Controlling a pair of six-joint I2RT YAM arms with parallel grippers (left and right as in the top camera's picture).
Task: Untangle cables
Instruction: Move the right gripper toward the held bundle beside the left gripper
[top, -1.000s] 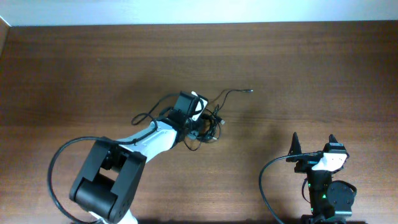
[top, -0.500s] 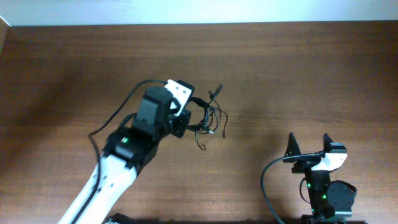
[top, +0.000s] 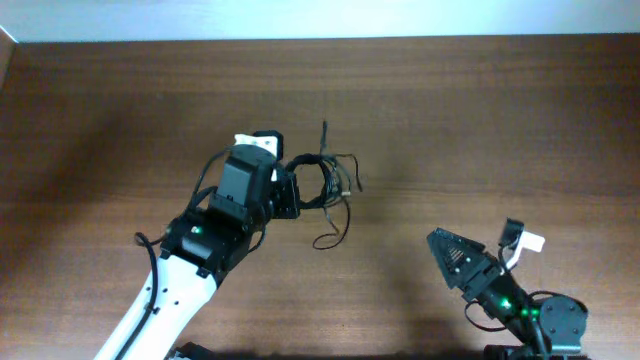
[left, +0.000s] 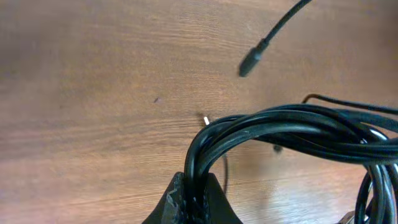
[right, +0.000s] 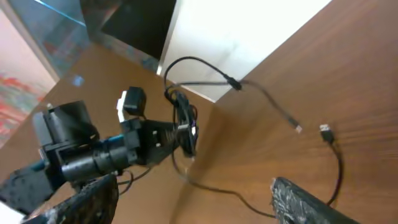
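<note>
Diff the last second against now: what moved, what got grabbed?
Left pincer, shut on the tangled bundle of thin black cables, lifted it above the brown wooden table; loose ends now trail down. Right pincer, open, swung left toward the bundle. Bundle newly grabbed, nothing released.

Left arm (top: 190, 262) runs diagonally from the near-left edge up to table centre. Left gripper (top: 293, 190) is clamped tight on the cables (top: 332, 185). Right arm (top: 540, 320) sits folded at near right. Right gripper (top: 478, 245) is angled left, fingers (right: 305, 199) spread wide, empty.
</note>
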